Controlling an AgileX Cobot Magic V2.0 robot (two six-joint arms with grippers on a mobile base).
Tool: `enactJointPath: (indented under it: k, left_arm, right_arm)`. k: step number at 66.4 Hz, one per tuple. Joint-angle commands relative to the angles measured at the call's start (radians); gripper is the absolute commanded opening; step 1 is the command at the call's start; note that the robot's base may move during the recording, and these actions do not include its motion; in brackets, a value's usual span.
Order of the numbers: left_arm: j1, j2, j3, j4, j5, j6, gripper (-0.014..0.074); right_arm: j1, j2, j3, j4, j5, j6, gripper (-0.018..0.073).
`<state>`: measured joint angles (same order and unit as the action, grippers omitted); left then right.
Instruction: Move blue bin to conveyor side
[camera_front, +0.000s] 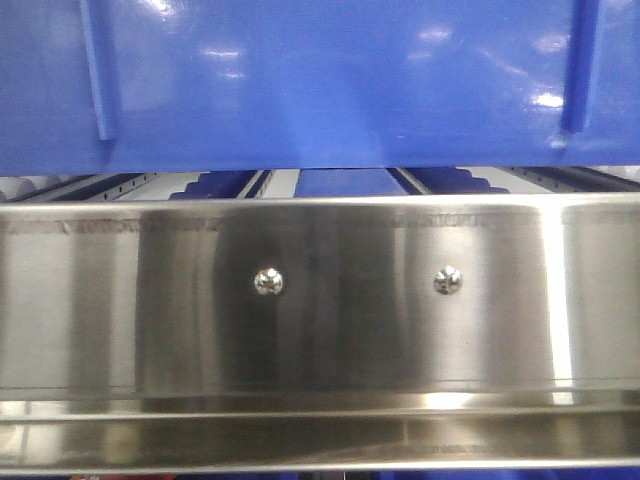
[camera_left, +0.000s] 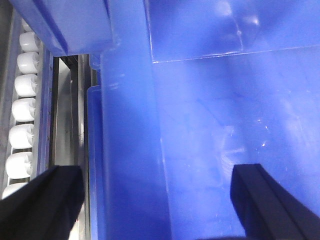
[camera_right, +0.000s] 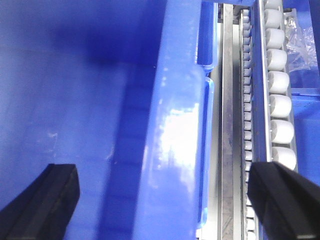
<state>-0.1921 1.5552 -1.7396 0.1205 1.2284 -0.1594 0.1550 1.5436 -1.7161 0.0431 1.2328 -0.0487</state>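
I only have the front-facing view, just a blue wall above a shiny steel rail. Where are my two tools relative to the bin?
Observer: The left tool straddles a side rim of the large glossy blue plastic bin, one finger inside, one outside.
Operator: Clamped yet?
Observer: No, its jaws stand wide, clear of the rim on both sides.
Operator: And the right?
Observer: The right tool straddles the opposite rim, also open, its outer finger over the white plastic rollers of the stainless-steel rack.
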Motion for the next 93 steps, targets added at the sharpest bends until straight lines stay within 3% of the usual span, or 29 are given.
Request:
enactJointPath:
  k: [1, 18, 56, 63, 68, 73, 83, 90, 93]
  left_arm:
    - [-0.005, -0.002, -0.001, -0.002, -0.007, -0.009, 0.0498]
    - [-0.005, -0.002, -0.001, -0.002, -0.007, -0.009, 0.0498]
    - [-0.005, -0.002, -0.001, -0.002, -0.007, -0.009, 0.0498]
    - [-0.005, -0.002, -0.001, -0.002, -0.007, -0.009, 0.0468]
    - [-0.005, -0.002, -0.001, -0.002, -0.007, -0.009, 0.0389]
    - [-0.005, -0.002, -0.001, -0.002, -0.007, -0.009, 0.0263]
    - [-0.005, -0.002, -0.001, -0.002, -0.007, -0.009, -0.004]
    - [-0.005, -0.002, -0.001, -0.002, -0.007, -0.009, 0.0001]
    - [-0.005, -0.002, -0.001, -0.002, -0.007, -0.009, 0.0]
  right_arm:
    - [0.002, 0.001, -0.01, -0.005, -0.012, 0.018, 0.057]
    - [0.002, 0.011, -0.01, -0.005, -0.012, 0.075, 0.057]
    - [0.002, 0.011, -0.01, -0.005, -0.012, 0.075, 0.057]
    - [0.002, 0.011, -0.01, -0.005, -0.012, 0.075, 0.057]
    - [0.002, 0.011, -0.01, -0.005, -0.012, 0.075, 0.0552]
    - [0.002, 0.011, -0.01, -0.005, -0.012, 0.075, 0.0489]
    - [0.002, 0.011, -0.01, -0.005, -0.012, 0.075, 0.0181]
    - [0.002, 0.011, -0.01, -0.005, -0.012, 0.075, -0.0081]
    - [0.002, 0.011, -0.01, -0.005, -0.012, 0.075, -0.0089]
